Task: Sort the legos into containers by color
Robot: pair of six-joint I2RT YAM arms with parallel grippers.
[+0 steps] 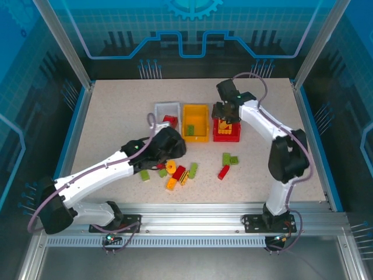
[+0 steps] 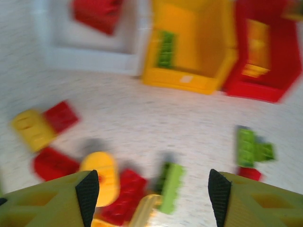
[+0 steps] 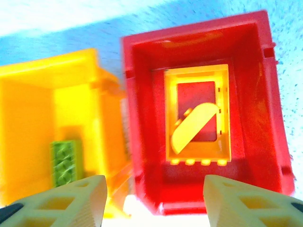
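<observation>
My right gripper (image 3: 154, 198) hangs open over the red bin (image 3: 137, 118), nothing between its fingers. A yellow square frame (image 3: 196, 153) and a curved yellow piece (image 3: 191, 125) lie in that bin. The yellow bin (image 3: 28, 118) beside it holds a green brick (image 3: 65, 161). My left gripper (image 2: 153, 196) is open above the loose pile, where a green brick (image 2: 170, 187), a red brick (image 2: 125, 194) and a round yellow piece (image 2: 102, 172) lie below its fingers. The white bin (image 2: 90, 59) holds a red brick (image 2: 97, 14).
The three bins stand in a row at mid-table: white bin (image 1: 166, 106), yellow bin (image 1: 195, 139), red bin (image 1: 227, 138). Two green bricks (image 1: 229, 158) and a red brick (image 1: 223, 172) lie right of the pile. Glass walls enclose the table.
</observation>
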